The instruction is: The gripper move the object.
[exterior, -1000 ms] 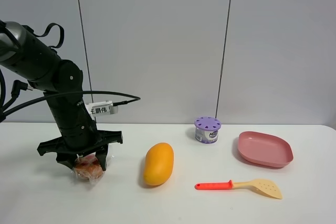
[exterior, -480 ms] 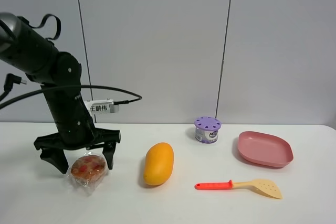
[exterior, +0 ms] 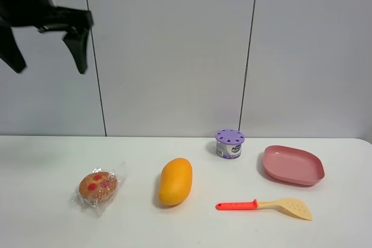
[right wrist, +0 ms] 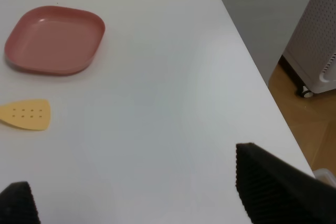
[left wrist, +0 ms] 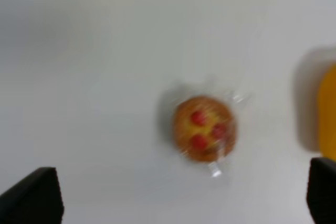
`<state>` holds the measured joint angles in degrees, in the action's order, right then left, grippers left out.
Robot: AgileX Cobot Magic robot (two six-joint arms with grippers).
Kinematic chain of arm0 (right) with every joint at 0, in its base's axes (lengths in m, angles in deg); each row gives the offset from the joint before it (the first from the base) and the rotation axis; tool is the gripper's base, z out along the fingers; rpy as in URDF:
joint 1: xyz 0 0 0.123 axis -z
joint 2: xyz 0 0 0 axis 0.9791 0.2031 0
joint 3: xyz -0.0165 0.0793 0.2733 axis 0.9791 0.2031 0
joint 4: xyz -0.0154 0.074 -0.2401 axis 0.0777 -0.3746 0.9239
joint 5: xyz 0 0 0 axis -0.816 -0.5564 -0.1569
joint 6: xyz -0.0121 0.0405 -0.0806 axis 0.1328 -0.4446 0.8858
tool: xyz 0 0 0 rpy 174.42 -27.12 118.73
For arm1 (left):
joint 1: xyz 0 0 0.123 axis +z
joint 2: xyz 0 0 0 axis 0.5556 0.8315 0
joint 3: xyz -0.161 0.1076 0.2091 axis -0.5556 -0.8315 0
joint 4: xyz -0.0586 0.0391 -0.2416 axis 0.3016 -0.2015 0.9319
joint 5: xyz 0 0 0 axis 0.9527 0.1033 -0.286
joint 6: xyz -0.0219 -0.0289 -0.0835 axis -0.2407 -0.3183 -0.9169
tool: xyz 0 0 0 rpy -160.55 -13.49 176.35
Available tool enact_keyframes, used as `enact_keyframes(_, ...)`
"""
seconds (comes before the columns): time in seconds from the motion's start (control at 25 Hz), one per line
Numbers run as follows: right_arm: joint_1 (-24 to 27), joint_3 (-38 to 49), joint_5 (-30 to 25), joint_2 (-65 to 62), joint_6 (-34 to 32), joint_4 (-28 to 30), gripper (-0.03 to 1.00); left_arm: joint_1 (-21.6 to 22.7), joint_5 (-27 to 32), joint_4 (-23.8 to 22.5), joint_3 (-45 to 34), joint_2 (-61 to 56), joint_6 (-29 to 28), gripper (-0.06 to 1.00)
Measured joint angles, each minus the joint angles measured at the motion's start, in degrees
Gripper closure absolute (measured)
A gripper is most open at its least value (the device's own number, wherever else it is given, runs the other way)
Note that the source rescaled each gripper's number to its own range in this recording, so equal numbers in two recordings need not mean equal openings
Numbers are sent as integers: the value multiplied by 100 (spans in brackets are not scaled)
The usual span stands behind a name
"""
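The object, a small round brown pastry with red spots in clear crinkly wrap point(exterior: 97, 186), lies on the white table left of the mango; it also shows blurred in the left wrist view point(left wrist: 205, 128). My left gripper point(exterior: 45, 56) is open and empty, high above the table at the top left, far above the pastry. Its black fingertips point(left wrist: 31, 200) show at the lower corners of the left wrist view. My right gripper point(right wrist: 131, 192) is open and empty over the table's right end; it is out of the exterior view.
A yellow-orange mango point(exterior: 175, 180) lies right of the pastry. A purple-lidded round container point(exterior: 229, 143), a pink plate point(exterior: 293, 165) and an orange-handled slotted spatula point(exterior: 264, 205) lie further right. The right wrist view shows the plate point(right wrist: 55, 39), the spatula blade point(right wrist: 26, 114) and the table edge point(right wrist: 252, 66).
My left gripper opened and let go of the pastry on the table, then rose straight up and well clear. The pastry stays where it was set down.
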<state>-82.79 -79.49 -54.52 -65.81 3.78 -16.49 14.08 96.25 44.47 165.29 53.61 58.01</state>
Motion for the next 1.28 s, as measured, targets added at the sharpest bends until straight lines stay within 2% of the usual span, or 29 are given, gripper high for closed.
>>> enact_keyframes(0.12, 0, 0, 0, 0, 0, 0, -3, 300, 294, -142, 60, -592, 197, 9)
enact_keyframes(0.28, 0, 0, 0, 0, 0, 0, -3, 896, 313, -178, -138, -1608, 455, 9)
enact_keyframes(0.44, 0, 0, 0, 0, 0, 0, -3, 1828, 318, -53, -738, -2837, 837, 9)
enact_keyframes(0.64, 0, 0, 0, 0, 0, 0, -3, 3145, 324, 566, -1646, -4564, 1670, 9)
enact_keyframes(0.76, 0, 0, 0, 0, 0, 0, -3, 3596, 346, 1142, -2144, -5676, 1899, 9)
enact_keyframes(0.88, 0, 0, 0, 0, 0, 0, -3, 3734, 357, 1484, -2662, -6643, 1956, 9)
enact_keyframes(1.28, 0, 0, 0, 0, 0, 0, -3, 3740, 199, 1454, -4684, -9191, 2101, 9)
